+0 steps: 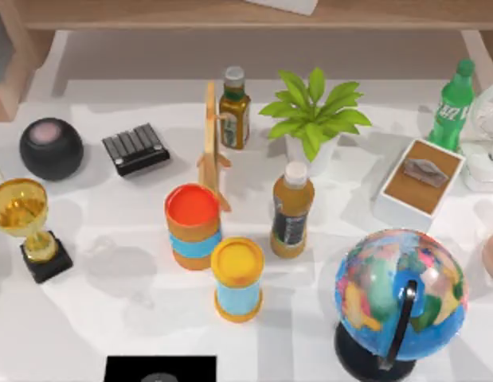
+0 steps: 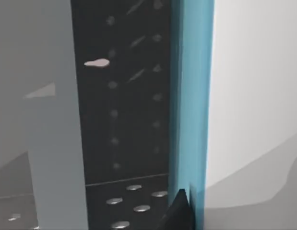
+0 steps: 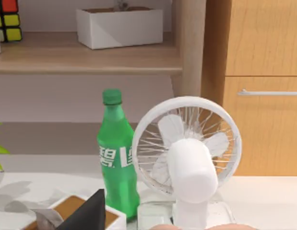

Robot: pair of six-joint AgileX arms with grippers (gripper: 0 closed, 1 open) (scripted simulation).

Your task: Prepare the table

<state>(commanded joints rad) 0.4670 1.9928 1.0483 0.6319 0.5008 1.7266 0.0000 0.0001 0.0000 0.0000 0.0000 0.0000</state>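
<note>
White and matte, the table (image 1: pixel 111 318) filled the top view below a light wooden shelf unit (image 1: pixel 230 14) along the far edge. Near its middle stood a can with a red lid (image 1: pixel 193 224), and just beside it, nearer the camera, a can with a yellow lid (image 1: pixel 237 278). A juice bottle (image 1: pixel 292 209) stood to their right, a wooden stand (image 1: pixel 213 143) and a dark sauce bottle (image 1: pixel 234 108) behind them, and a potted plant (image 1: pixel 314 119) further right. On the left side sat a black sphere (image 1: pixel 51 148), a black ridged block (image 1: pixel 135 148) and a gold trophy (image 1: pixel 27 227). On the right were a globe (image 1: pixel 399 298), a white box with a brown top (image 1: pixel 420 181), a green soda bottle (image 3: pixel 115 153) and a white fan (image 3: pixel 189 153).

A dark fingertip (image 2: pixel 179 213) of the left gripper showed against a blue edge, and another dark fingertip (image 3: pixel 90 213) of the right gripper showed near the box; whether either claw was open or closed could not be told.
</note>
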